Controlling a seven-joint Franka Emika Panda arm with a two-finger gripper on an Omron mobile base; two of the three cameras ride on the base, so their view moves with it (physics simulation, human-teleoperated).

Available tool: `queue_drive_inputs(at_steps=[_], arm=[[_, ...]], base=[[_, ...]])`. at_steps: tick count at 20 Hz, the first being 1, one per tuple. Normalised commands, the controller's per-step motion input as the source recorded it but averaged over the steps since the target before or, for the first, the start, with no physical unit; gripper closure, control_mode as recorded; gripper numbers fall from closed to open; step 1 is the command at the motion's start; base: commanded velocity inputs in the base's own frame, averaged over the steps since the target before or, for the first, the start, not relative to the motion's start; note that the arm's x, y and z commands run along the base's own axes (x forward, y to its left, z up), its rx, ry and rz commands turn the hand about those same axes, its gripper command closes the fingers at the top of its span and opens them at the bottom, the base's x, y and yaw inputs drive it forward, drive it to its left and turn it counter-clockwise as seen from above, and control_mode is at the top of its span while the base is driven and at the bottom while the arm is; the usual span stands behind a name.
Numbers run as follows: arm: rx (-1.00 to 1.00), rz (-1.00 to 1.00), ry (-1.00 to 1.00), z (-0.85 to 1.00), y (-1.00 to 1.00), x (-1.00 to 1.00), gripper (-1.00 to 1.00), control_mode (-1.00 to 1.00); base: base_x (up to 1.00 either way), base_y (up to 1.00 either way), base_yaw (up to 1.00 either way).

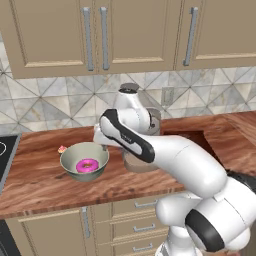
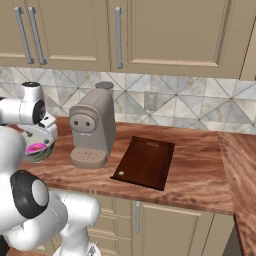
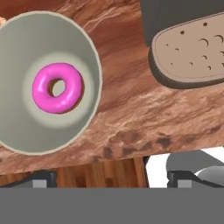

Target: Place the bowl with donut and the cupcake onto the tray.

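Observation:
The pale grey-green bowl sits on the wood counter with the pink donut lying flat in its middle. Just behind its left rim stands the tiny cupcake. My gripper hovers over the bowl's right rim, pointing down. In the hand view the bowl and donut lie to the left, and my gripper is open with nothing between its fingertips. The dark reddish-brown tray lies flat on the counter to the right of the coffee machine. The arm hides part of the bowl.
A taupe coffee machine stands between bowl and tray; its perforated base is close to my hand. A black cooktop lies at the far left. Wall cabinets hang above, drawers below the counter edge.

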Motion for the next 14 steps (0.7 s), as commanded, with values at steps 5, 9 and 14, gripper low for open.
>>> queue_drive_inputs(at_steps=[5,9,14], arm=[[0.01,-0.09,-0.14,-0.36,0.04,0.00,-1.00,-1.00],[0.05,-0.10,-0.12,-0.33,0.04,0.00,-1.00,-1.00],[0.06,-0.07,-0.06,-0.29,0.07,0.05,-1.00,-1.00]], base=[[0.00,0.00,0.00],[0.00,0.00,0.00],[0.00,0.00,0.00]])
